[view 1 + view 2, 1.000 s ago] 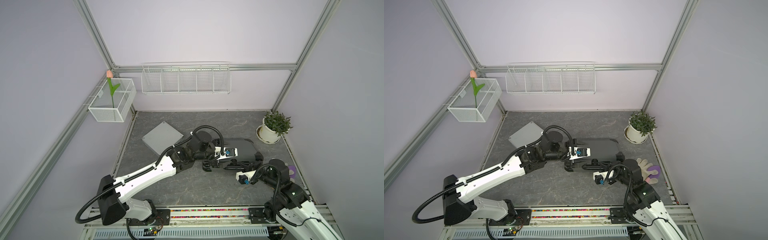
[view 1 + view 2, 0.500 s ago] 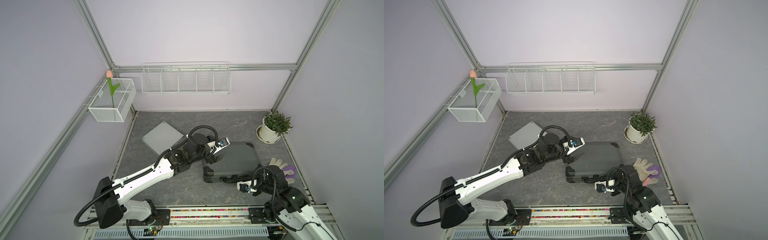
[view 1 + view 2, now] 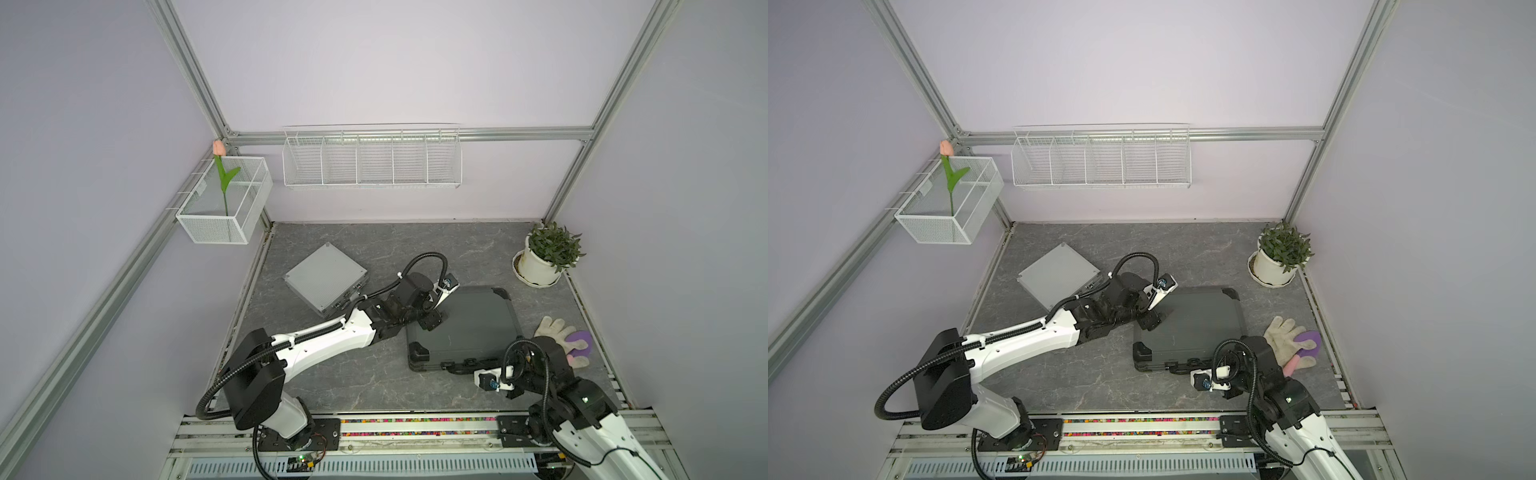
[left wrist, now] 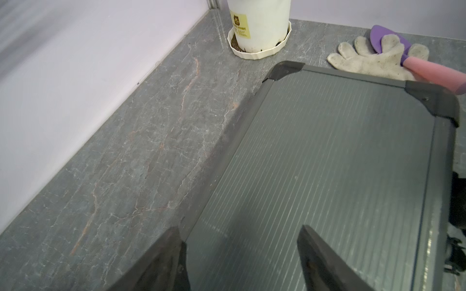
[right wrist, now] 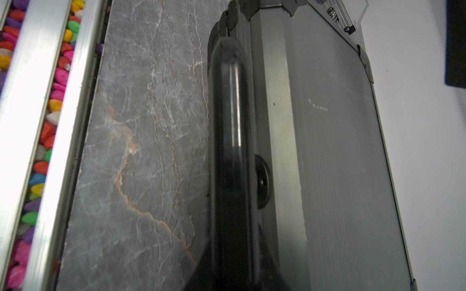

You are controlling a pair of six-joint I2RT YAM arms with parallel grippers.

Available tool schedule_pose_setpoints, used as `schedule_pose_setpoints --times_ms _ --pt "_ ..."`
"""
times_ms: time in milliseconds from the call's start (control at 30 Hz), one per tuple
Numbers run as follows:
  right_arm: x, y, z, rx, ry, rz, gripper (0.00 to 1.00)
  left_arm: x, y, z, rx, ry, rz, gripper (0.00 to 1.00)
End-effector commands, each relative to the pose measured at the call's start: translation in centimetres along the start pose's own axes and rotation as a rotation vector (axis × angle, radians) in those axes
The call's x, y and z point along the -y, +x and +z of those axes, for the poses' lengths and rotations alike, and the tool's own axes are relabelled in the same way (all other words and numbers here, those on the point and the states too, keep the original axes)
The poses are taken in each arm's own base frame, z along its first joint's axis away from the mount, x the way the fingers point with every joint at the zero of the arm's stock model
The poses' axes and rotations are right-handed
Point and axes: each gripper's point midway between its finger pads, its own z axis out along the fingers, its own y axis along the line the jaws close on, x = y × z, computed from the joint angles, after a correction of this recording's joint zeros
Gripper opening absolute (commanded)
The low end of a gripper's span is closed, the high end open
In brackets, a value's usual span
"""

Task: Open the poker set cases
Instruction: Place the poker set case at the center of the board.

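Item one, dark grey case (image 3: 473, 328): you have it lying flat, lid down, on the table (image 3: 332, 382) right of centre, with the silver case (image 3: 326, 276) closed, just apart at back left. Left gripper (image 4: 240, 234): jaws spread wide over the dark case's ribbed lid near its left edge, holding nothing. Right gripper (image 5: 228, 50): fingers closed at that case's front wall, with its black handle between them

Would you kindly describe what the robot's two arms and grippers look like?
Both the left arm and right arm have glossy white shells on the long links and black joint housings. Black ribbed hoses loop alongside them. The left gripper has dark, tapered fingers; the right gripper is black too, beside a white, blue-lensed camera mount.
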Motion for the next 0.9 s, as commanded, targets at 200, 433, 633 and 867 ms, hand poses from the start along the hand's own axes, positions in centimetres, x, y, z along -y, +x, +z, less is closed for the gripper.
schedule_pose_setpoints --times_ms 200,433,633,867 --pt "1.2 -2.4 -1.2 0.091 0.036 -0.081 0.12 0.4 4.5 0.9 -0.092 -0.026 -0.044 0.75" --pt "0.9 -2.4 -1.4 0.09 0.021 -0.069 0.31 0.5 5.7 0.3 -0.109 -0.037 -0.035 0.75" --pt "1.5 -2.6 -1.7 0.092 0.051 -0.046 0.52 0.5 6.0 0.1 -0.115 -0.041 -0.038 0.75" --pt "2.3 -2.4 -1.7 0.079 0.087 -0.013 0.53 0.6 6.5 -0.6 -0.122 -0.05 -0.038 0.75"
